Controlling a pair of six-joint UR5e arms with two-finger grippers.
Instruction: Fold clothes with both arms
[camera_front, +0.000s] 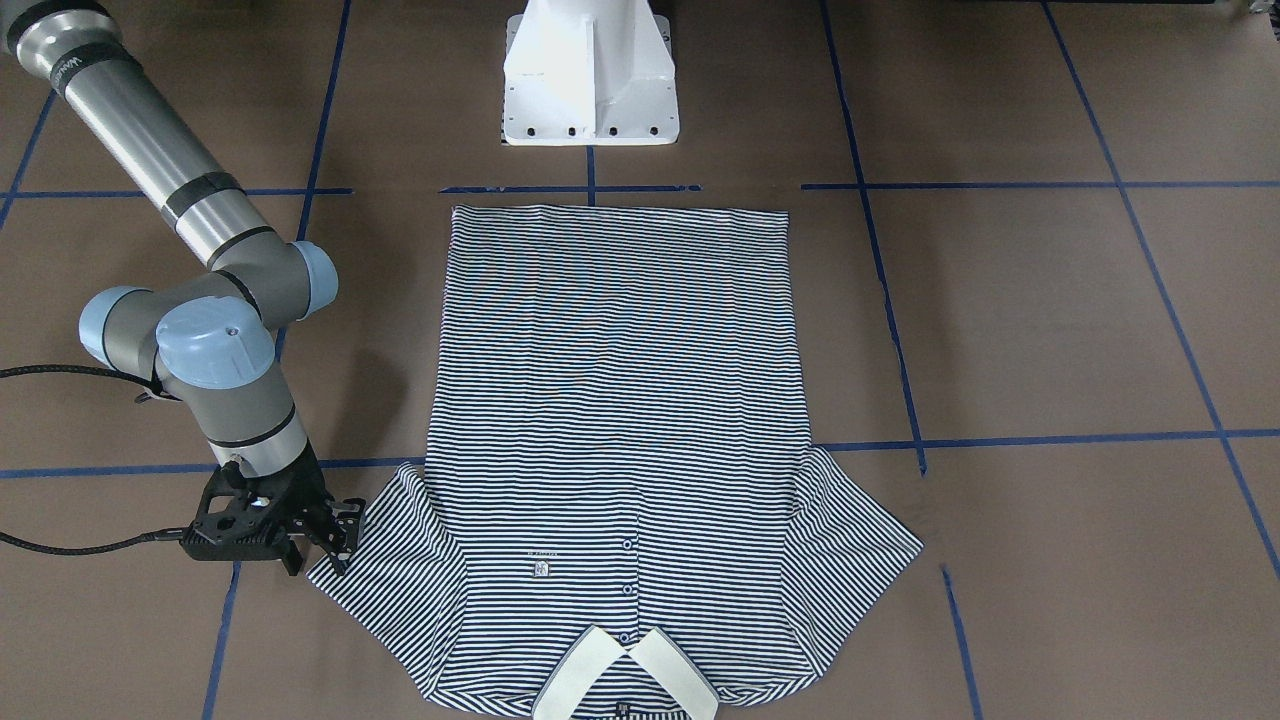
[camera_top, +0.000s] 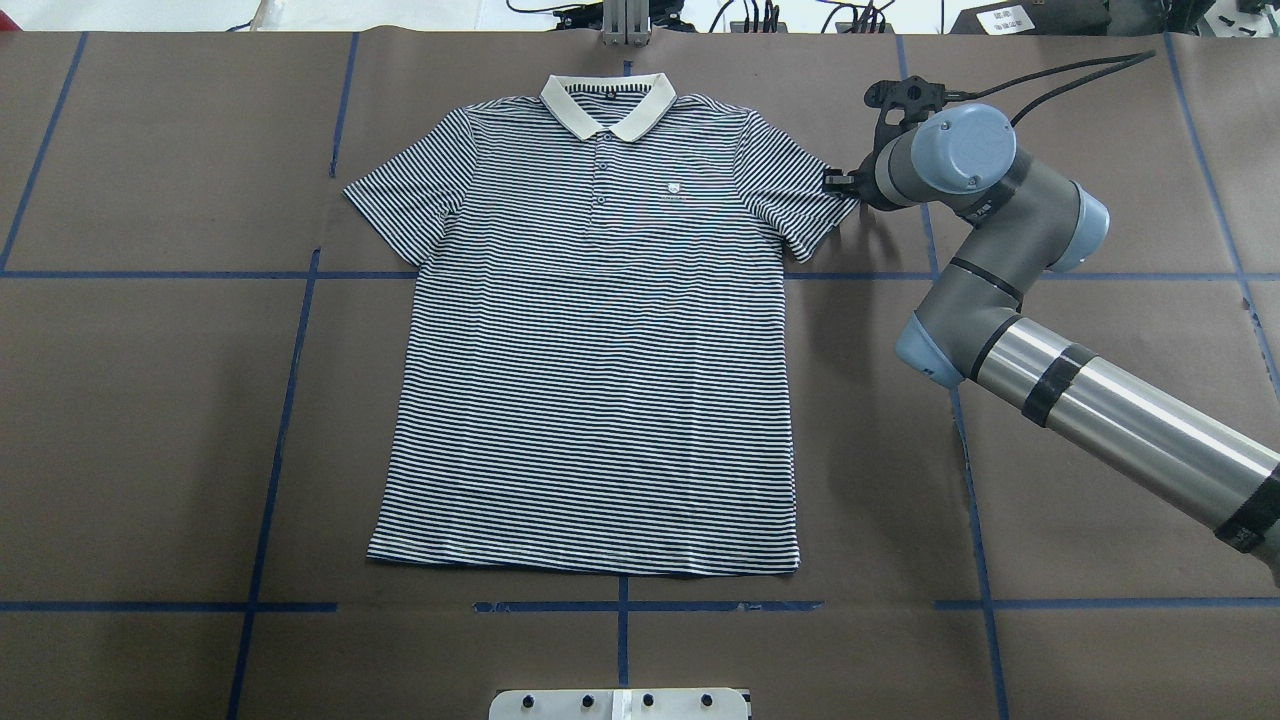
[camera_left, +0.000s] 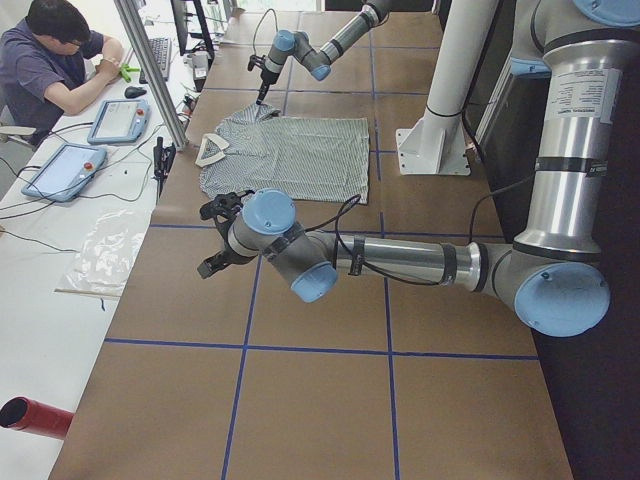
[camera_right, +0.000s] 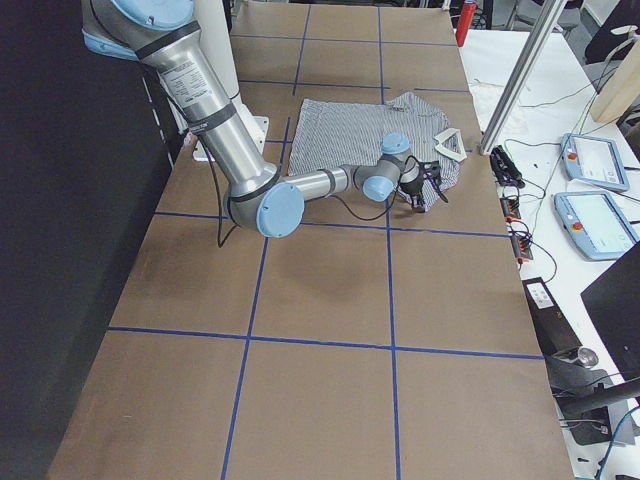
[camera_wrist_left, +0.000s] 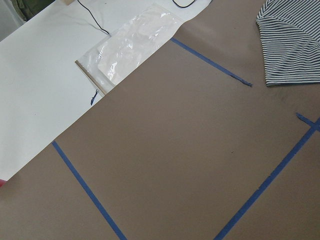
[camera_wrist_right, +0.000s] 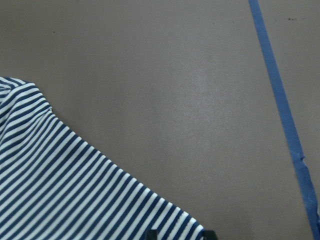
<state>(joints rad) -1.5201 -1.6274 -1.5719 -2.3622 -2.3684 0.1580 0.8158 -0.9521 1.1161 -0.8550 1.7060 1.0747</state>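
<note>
Polo shirt (camera_top: 590, 340) lies flat, front up, mid-table (camera_top: 150, 400). Collar (camera_top: 607, 103) is at the far edge, hem toward the white base (camera_front: 590, 75). Right gripper (camera_front: 345, 540) is down at the tip of the sleeve (camera_top: 800, 205) on its side, jaws apart, with the sleeve corner sitting between them. Left gripper (camera_left: 212, 238) hangs over bare table, well apart from the shirt; its camera catches only the other sleeve. Can't tell if its jaws are apart or together.
</note>
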